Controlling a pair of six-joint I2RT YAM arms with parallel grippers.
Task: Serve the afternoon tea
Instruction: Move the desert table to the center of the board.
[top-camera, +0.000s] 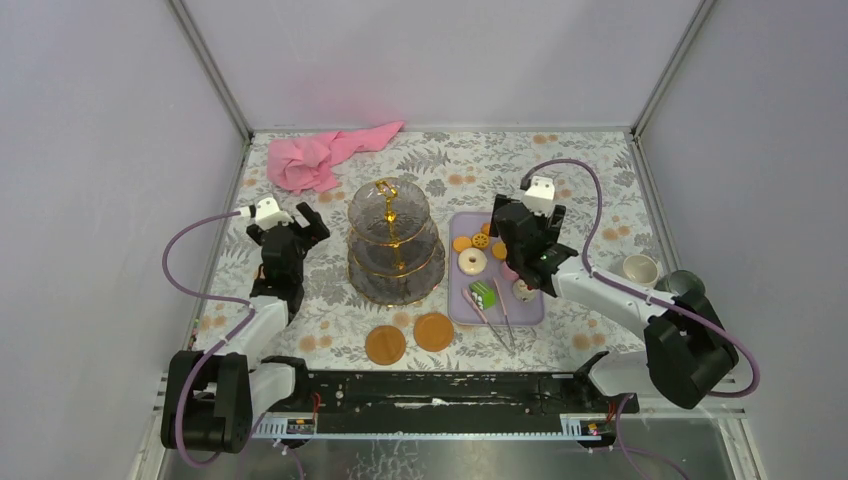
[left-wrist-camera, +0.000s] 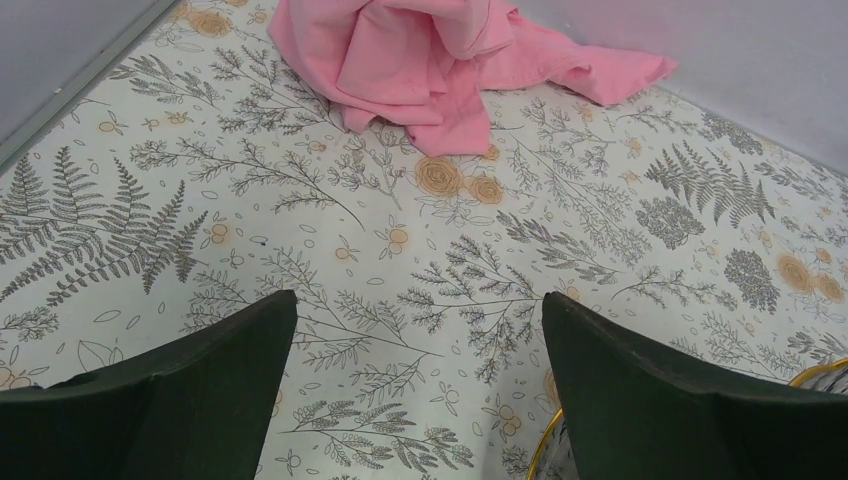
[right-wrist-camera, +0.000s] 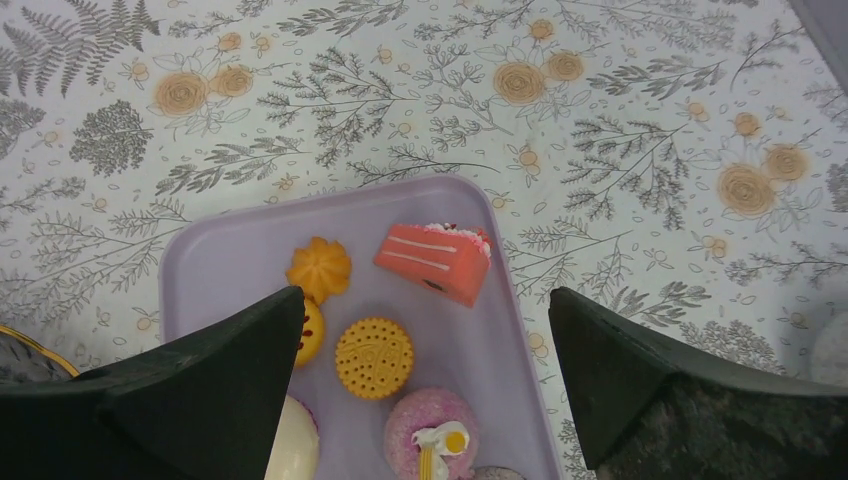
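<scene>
The three-tier glass stand with its gold stem rises mid-table, all tiers bare. Right of it, the lilac tray holds the toy pastries: a doughnut, a green cake and orange biscuits. My right gripper hovers open above the tray's far end. In its wrist view the right gripper frames a round yellow biscuit, a red cake slice and a pink cupcake. My left gripper is open over bare tablecloth left of the stand, as the left gripper shows. A cream mug and a grey-green mug stand far right.
A crumpled pink cloth lies at the back left, also pink cloth. Two orange discs lie on the table in front of the stand. Pink tongs rest on the tray's near end. Grey walls close in three sides.
</scene>
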